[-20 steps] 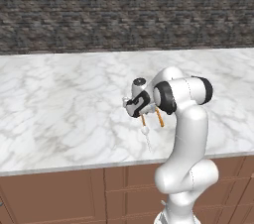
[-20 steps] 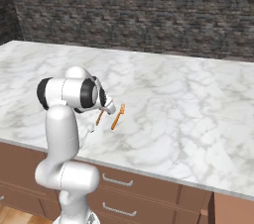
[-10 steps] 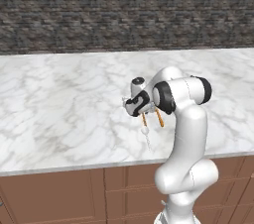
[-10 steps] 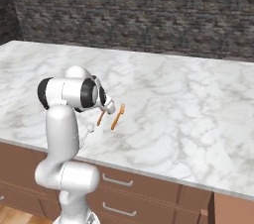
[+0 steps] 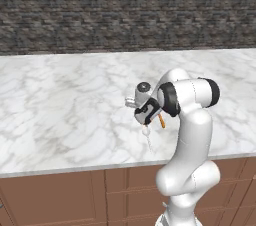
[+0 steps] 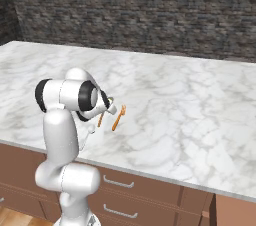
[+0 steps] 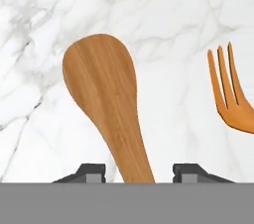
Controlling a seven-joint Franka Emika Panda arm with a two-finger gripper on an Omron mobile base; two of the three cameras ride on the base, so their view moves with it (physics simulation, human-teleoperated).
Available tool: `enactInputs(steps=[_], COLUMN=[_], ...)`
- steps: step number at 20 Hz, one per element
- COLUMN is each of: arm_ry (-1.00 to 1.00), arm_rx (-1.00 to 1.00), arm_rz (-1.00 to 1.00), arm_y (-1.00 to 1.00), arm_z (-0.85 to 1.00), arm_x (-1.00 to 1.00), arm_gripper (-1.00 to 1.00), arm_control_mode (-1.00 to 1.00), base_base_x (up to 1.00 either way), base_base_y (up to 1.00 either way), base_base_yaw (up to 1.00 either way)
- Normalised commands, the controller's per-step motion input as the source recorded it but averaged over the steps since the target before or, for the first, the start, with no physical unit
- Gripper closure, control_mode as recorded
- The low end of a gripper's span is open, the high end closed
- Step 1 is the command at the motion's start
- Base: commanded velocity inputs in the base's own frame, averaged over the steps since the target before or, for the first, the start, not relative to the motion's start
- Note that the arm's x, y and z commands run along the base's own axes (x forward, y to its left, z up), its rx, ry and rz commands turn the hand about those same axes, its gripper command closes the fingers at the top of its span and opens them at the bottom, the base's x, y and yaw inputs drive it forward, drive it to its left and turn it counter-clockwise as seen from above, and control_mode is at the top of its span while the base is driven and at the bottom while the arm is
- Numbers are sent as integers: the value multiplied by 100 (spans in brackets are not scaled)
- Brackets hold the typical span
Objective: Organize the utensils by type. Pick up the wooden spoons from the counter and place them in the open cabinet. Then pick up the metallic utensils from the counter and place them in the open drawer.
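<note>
With the gripper (image 7: 139, 172) straddling the wooden spoon's (image 7: 106, 99) handle, its jaws still apart, I'd close squarely on that handle, clear of the fork (image 7: 230, 96) to its right, and lift straight off the marble counter (image 7: 188, 29).

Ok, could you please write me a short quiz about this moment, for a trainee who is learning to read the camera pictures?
1. True or false: in the hand view, the handle of the wooden spoon runs down between the two fingers.
2. What is beside the spoon in the hand view? A) a fork B) a knife C) a cup
3. Fill in: behind the utensils is the white ___ counter with grey veins.

Key: 1 true; 2 A; 3 marble.
</note>
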Motion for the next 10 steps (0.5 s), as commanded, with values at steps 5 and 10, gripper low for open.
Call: enactInputs(steps=[5, 10], arm_ry=[-12, 17], arm_rx=[0, -10], arm_rz=[5, 11], arm_y=[24, 33], arm_z=[0, 29], arm_x=[-5, 0], arm_gripper=[100, 100], arm_control_mode=[-100, -100], base_base_x=[0, 0], base_base_y=[0, 0], base_base_yaw=[0, 0])
